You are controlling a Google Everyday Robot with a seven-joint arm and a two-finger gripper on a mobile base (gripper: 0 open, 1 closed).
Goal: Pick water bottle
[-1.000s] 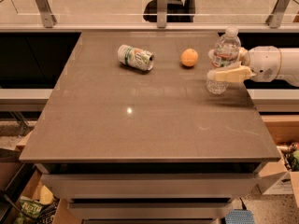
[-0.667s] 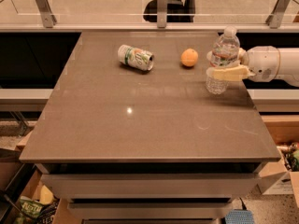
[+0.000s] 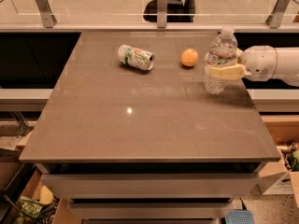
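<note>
The water bottle (image 3: 222, 46) is clear and ribbed, with a white cap and a white, red and green label band. It stands upright at the right side of the grey table (image 3: 140, 120). My gripper (image 3: 209, 64) reaches in from the right on a white arm (image 3: 271, 64). Its cream fingers (image 3: 227, 71) sit on either side of the bottle, one across its front just below the label, and they are shut on it. The bottle's base rests on the table.
A green-white can (image 3: 135, 57) lies on its side at the back left centre. An orange (image 3: 189, 57) sits left of the bottle. A glass railing with metal posts (image 3: 162, 6) runs behind the table. Boxes and clutter lie on the floor (image 3: 32, 204).
</note>
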